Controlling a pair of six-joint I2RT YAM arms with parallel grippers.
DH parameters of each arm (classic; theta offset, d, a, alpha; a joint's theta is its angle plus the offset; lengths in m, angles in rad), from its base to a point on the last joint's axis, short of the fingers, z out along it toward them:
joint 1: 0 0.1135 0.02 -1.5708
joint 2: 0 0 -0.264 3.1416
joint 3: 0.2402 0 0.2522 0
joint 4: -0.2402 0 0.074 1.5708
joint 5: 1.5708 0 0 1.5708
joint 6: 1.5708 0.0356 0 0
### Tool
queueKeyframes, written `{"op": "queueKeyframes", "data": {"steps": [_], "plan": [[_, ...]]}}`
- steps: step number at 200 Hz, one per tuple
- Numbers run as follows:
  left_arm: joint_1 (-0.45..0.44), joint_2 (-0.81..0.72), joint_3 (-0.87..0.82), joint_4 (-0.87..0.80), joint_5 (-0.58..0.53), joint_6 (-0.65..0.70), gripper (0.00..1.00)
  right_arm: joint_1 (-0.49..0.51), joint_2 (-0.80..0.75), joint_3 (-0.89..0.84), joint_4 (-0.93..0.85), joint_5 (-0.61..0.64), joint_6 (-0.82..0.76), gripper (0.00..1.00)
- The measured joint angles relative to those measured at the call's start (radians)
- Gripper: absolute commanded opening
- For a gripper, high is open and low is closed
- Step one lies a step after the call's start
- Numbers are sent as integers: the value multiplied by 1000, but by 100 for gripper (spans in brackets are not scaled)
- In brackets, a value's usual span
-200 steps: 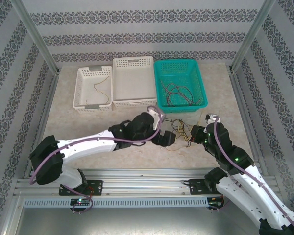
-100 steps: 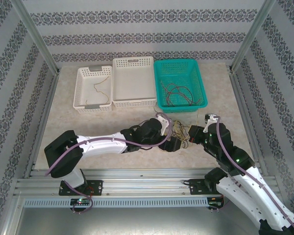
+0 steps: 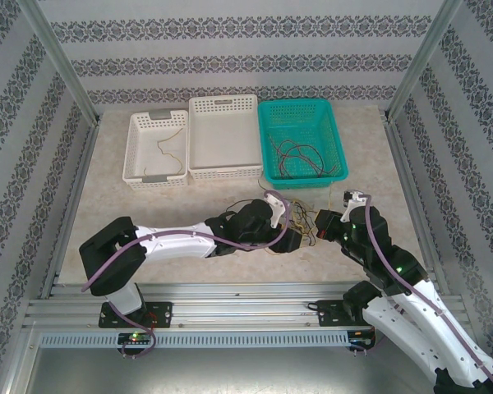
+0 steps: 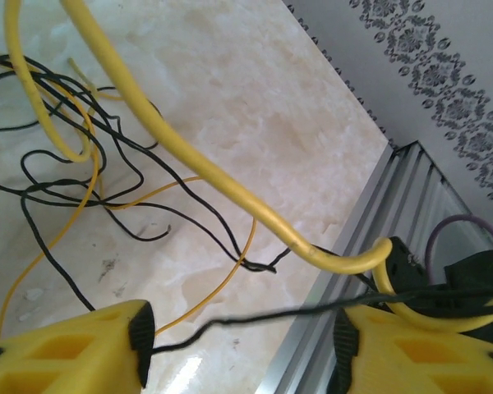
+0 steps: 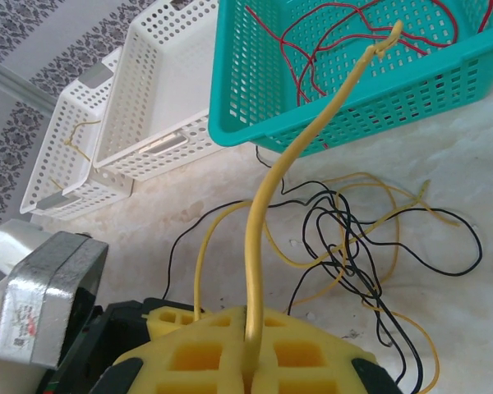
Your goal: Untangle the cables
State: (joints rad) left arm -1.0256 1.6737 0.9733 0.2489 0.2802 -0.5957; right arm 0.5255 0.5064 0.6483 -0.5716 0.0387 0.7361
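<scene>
Cables (image 5: 342,234), yellow and black, tangled beside teal basket (image 5: 411,78) holding red wires (image 5: 312,33); right gripper (image 5: 251,369) pinches yellow cable (image 5: 267,189), left gripper (image 4: 242,345) jaws apart

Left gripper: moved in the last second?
Yes. The left gripper shifted right along the front of the teal basket, from its left corner toward its middle.

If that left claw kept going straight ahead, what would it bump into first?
Probably the thin black wire strung in front of the left gripper, with the thick yellow cable arching just beyond; depth is hard to judge.
</scene>
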Motion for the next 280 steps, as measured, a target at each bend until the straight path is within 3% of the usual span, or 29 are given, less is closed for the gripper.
{"op": "queueKeyframes", "data": {"steps": [40, 73, 132, 166, 199, 228, 280], "plan": [[0, 26, -30, 59, 13, -11, 27, 0, 0, 6, 0, -8, 8, 0], [3, 31, -40, 74, 10, -11, 0, 0, -1, 7, 0, -15, 21, 0], [27, -63, -88, 32, -17, 8, 0, -10, -25, 10, -19, 20, 23, 0], [78, -291, -102, -118, -50, 45, 0, -77, -31, 3, -46, 69, 32, 0], [215, -579, -67, -360, -75, 84, 0, -180, -14, -47, -53, 71, 48, 0], [330, -690, 158, -617, -96, 145, 0, -216, 35, -97, -46, 56, 51, 0], [341, -666, 710, -935, -159, 290, 0, -237, 107, -147, -4, 50, 55, 0]]}}
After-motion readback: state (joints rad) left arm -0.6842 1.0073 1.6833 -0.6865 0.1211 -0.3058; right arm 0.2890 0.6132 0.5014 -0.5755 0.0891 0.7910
